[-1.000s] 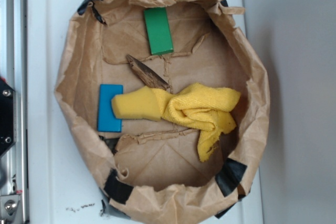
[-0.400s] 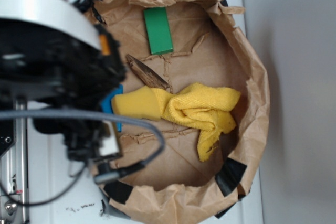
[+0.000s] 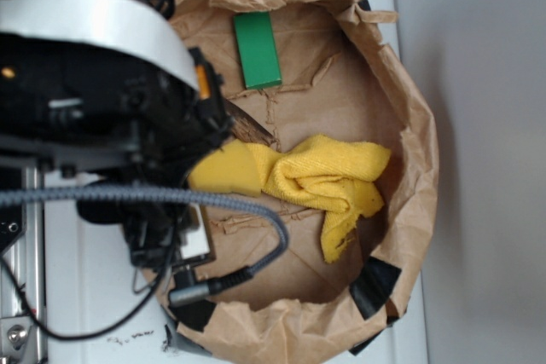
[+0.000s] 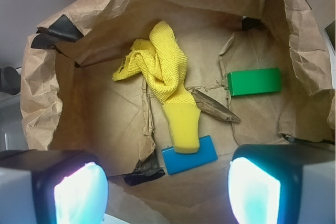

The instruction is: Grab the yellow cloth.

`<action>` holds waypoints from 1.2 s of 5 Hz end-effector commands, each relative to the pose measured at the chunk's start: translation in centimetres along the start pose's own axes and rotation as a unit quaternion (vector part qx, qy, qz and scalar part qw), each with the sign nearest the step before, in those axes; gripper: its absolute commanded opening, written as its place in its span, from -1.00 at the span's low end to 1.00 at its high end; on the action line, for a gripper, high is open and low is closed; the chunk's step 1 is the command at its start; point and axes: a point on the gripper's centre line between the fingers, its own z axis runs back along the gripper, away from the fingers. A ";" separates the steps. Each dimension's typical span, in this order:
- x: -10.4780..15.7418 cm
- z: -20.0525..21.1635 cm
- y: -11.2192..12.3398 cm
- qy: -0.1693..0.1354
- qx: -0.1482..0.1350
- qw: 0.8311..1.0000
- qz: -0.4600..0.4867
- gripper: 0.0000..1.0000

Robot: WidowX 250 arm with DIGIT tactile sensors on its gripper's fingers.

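Note:
The yellow cloth (image 3: 307,178) lies crumpled in the middle of a brown paper-lined basin (image 3: 409,100); a yellow sponge lies at its left. In the wrist view the cloth (image 4: 164,74) runs from the centre down to the sponge that overlaps a blue block (image 4: 190,156). My gripper (image 4: 165,192) is open and empty, fingers wide apart at the bottom of the wrist view, above the basin's near rim, short of the cloth. In the exterior view the arm (image 3: 102,108) covers the basin's left side and hides the blue block.
A green block (image 3: 257,49) lies at the basin's back, also seen in the wrist view (image 4: 254,81). A brown wood sliver (image 4: 212,106) lies beside the cloth. Black tape patches (image 3: 375,286) hold the paper rim. White surface surrounds the basin.
The arm has come into the exterior view from the left and moved right over the basin's left side, now covering the blue block. The cloth and blocks have not moved.

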 end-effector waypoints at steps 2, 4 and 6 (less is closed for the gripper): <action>6.6 -6.3 -0.8 -0.026 -0.037 0.998 -0.037 1.00; 7.2 -9.0 -0.3 -0.035 -0.017 0.998 -0.057 1.00; 8.0 -12.8 1.4 -0.068 -0.025 0.991 -0.115 1.00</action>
